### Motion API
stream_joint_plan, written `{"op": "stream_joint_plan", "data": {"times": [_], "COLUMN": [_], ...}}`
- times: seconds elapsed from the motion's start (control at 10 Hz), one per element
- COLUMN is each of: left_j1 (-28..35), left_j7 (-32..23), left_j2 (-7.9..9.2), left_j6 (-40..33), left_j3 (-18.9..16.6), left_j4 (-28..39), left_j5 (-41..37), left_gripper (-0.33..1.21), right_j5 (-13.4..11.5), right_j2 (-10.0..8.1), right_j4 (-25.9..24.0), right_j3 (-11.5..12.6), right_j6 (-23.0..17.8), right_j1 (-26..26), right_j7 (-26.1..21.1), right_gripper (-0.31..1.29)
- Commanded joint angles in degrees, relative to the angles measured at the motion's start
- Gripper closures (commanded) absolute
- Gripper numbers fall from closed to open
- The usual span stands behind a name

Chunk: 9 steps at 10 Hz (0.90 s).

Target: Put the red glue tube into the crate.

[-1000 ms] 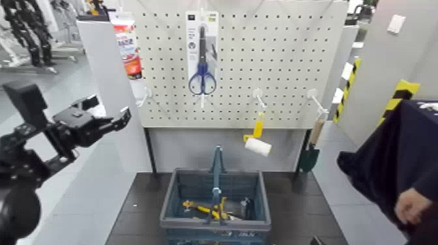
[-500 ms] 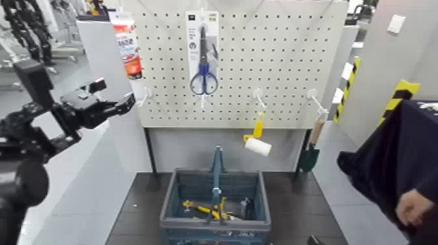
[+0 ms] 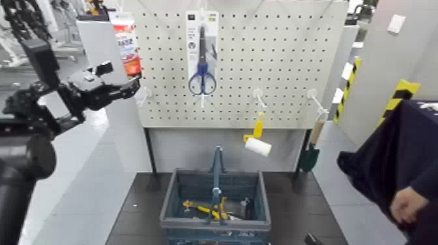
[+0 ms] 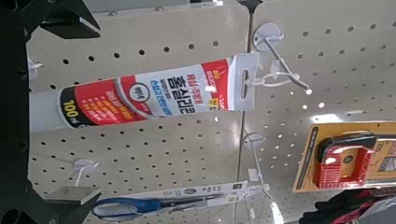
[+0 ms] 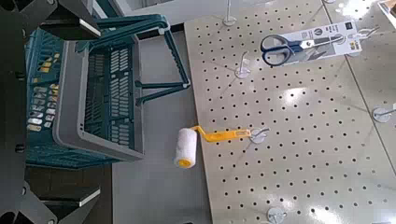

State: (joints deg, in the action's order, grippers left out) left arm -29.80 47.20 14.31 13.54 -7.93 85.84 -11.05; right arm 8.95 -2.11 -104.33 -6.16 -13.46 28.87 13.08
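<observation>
You have a blue-grey crate (image 3: pixel 216 201) with yellow tools (image 3: pixel 207 209) inside; above it, a cream pegboard (image 3: pixel 238 98) dotted dark, blue-handled scissors (image 3: pixel 203 68) on a white card. Up left of crate, your glue tube (image 4: pixel 145 96): red-and-white print, black patch, yellow lettering.

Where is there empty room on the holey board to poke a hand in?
There's bare board between the scissors pack and the board's right edge, above the paint roller and trowel. It's crowded at the left edge, where the glue tube hangs near the left pincer.
</observation>
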Motion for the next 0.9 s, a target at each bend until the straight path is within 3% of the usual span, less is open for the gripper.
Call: {"op": "stream_joint_plan", "data": {"times": [0.1, 0.7, 0.9], "left_j1": [-3.69, -8.79, -8.79], "left_j7": [1.32, 3.51, 2.81], "left_j2": [0.63, 1.77, 1.51], "left_j6": [-1.24, -3.35, -3.26], "left_j3": [1.34, 4.76, 4.68], "left_j4": [-3.93, -9.91, -9.56], "left_j5": [0.41, 0.15, -0.29], "left_gripper": [0.12, 0.21, 1.03], "right_j5": [0.10, 0.89, 0.89], "right_j2": [0.00, 0.00, 0.00], "right_j4": [0.09, 0.53, 0.53], "right_j3": [-0.08, 0.10, 0.18], "right_j6": [0.27, 0.27, 0.27], "right_j1": [-0.21, -0.74, -0.65], "right_j7": [0.37, 0.81, 0.81], "right_gripper": [0.13, 0.13, 0.13]}}
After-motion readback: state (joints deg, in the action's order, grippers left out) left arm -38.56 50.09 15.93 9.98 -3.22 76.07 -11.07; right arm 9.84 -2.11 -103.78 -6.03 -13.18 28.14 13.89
